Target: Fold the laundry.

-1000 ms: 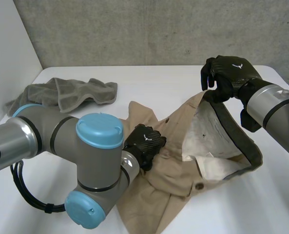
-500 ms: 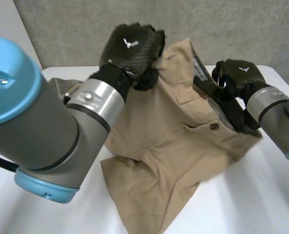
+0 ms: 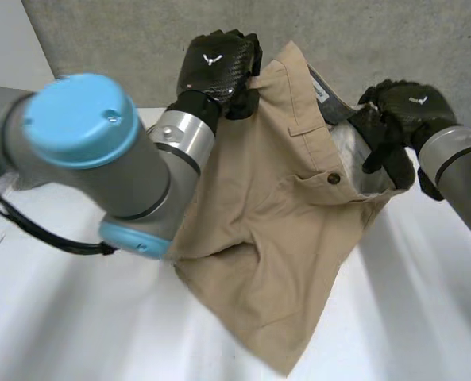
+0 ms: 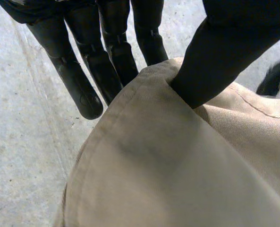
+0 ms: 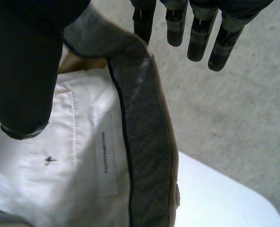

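A pair of tan shorts [image 3: 275,238] hangs in the air by its waistband, with the leg ends trailing onto the white table [image 3: 426,317]. My left hand [image 3: 215,67] is raised at one end of the waistband. There the tan cloth [image 4: 177,165] is pinched between its thumb [image 4: 224,56] and its fingers [image 4: 106,71]. My right hand [image 3: 402,115] is at the other end of the waistband. Its thumb [image 5: 26,71] rests on the white lining inside the shorts. Its fingers [image 5: 201,33] are straight and stand apart from the grey-lined waistband [image 5: 140,118].
My left arm [image 3: 84,151] stands large over the table's left half. A grey concrete wall [image 3: 124,40] runs behind the table. Bare table lies on both sides of the hanging shorts.
The shorts have been lifted off the table. My left hand took hold of the waistband and rose with it. My right hand's fingers have spread away from the waistband.
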### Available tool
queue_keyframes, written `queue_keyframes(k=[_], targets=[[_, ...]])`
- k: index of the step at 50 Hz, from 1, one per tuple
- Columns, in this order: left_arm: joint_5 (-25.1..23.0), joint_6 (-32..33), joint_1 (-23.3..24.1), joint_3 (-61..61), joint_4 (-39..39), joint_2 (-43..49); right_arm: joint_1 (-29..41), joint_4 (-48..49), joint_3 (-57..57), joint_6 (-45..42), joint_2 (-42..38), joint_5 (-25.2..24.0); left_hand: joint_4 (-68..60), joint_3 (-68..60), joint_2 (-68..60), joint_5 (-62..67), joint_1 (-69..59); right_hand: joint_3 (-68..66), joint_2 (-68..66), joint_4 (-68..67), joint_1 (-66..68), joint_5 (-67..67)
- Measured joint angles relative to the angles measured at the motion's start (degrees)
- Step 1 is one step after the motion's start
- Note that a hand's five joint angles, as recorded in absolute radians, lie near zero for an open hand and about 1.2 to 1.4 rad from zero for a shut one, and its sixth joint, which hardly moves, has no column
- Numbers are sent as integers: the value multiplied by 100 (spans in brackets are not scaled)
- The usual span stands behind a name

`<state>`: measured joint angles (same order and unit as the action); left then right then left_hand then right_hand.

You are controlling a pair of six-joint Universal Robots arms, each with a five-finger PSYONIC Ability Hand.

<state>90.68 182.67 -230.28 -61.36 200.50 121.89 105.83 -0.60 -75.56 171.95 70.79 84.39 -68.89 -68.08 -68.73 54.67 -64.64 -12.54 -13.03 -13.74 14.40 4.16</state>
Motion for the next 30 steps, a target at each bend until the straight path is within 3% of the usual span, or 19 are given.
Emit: queue_keyframes(k=[4, 6, 7, 9, 10, 17, 24, 30], targets=[[-3, 7, -88, 672, -28, 625, 7, 2, -30, -18, 173, -14, 350, 331, 427, -230, 306, 0, 0, 0, -241, 0], [-5, 10, -159, 1012, -84, 927, 13, 4, -45, -26, 239, -25, 1894, 1941, 2005, -1587, 1860, 0, -9, 0, -244, 0], [-5, 12, -202, 1196, -151, 1093, 17, 5, -51, -35, 280, -31, 3946, 3831, 3925, -3617, 4107, 0, -9, 0, -244, 0], [-6, 12, -234, 1331, -231, 1218, 20, 7, -55, -49, 317, -36, 4355, 4225, 4416, -4008, 4459, 0, -9, 0, -244, 0], [-4, 11, -267, 1450, -344, 1335, 22, 9, -57, -83, 352, -42, 5221, 5080, 5178, -4841, 5005, 0, -9, 0, -244, 0], [14, 1, -305, 1278, -678, 1319, 16, 5, -29, -379, 413, -54, 5683, 5548, 5660, -5174, 5211, 0, -9, 0, -244, 0], [14, 11, -272, 319, -737, 609, 14, -182, 42, -1009, 412, -185, 5683, 5548, 5660, -5174, 5211, 0, -9, 0, -244, 0], [3, 31, -241, -954, -833, -489, 37, -885, 110, -2038, 392, -647, 5683, 5548, 5660, -5174, 5211, 0, -9, 0, -244, 0]])
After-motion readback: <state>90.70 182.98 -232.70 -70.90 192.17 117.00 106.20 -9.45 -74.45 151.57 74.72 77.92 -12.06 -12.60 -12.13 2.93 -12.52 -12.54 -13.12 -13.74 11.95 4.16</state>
